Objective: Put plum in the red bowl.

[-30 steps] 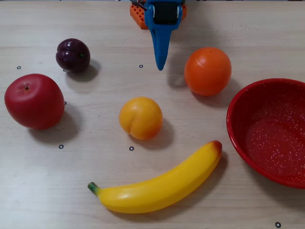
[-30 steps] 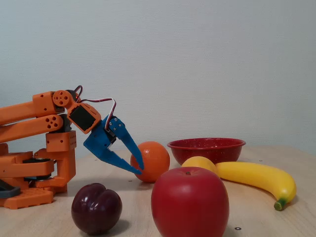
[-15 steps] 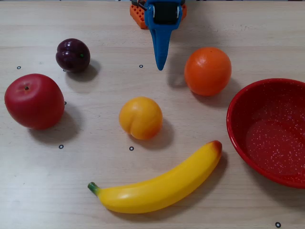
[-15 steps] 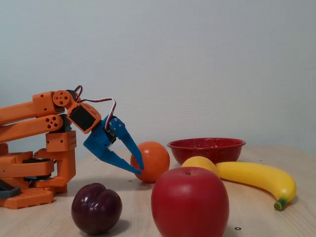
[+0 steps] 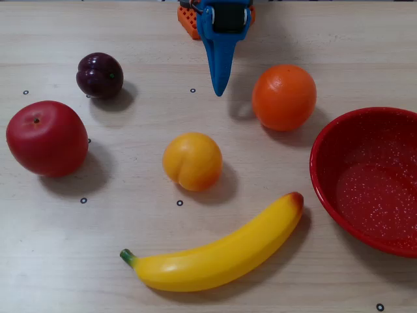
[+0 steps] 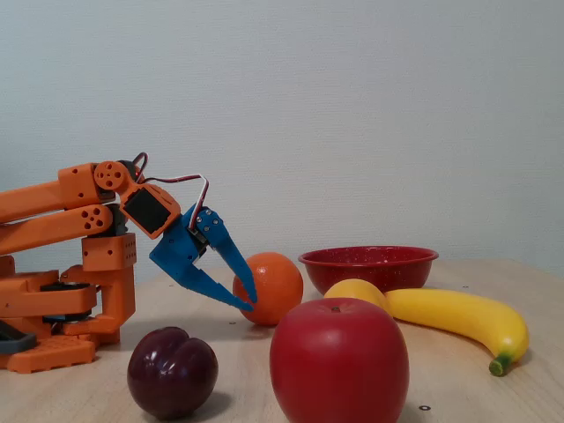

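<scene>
My end effector (image 5: 219, 88) was empty and low over the worktop (image 5: 260, 274), its blue fingers nearly together with only a narrow gap in the fixed view. In the overhead view the plum (image 5: 100, 75) sat well off to the left of my fingertips, near the red apple (image 5: 47, 138). The red bowl (image 5: 326, 176) lay on the opposite side, far right, beyond the orange (image 5: 284, 97).
</scene>
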You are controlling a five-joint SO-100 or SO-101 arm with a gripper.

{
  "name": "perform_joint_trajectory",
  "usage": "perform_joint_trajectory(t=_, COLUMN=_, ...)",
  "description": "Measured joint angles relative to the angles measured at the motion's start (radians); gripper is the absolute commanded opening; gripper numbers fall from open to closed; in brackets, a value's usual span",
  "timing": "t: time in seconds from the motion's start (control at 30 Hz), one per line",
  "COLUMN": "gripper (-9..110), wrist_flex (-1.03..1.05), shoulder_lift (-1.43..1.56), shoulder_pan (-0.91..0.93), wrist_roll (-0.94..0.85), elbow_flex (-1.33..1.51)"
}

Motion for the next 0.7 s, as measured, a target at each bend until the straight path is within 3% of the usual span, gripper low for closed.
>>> perform_joint_trajectory(t=0.37, gripper=0, wrist_flex=0.000, shoulder_lift=-0.253, shoulder_pan=0.023, wrist_roll=-0.109, elbow_flex=-0.150)
perform_joint_trajectory(t=0.7, gripper=0, wrist_flex=0.051, shoulder_lift=-0.502, shoulder_pan=0.098, wrist_roll=-0.175, elbow_flex=-0.491)
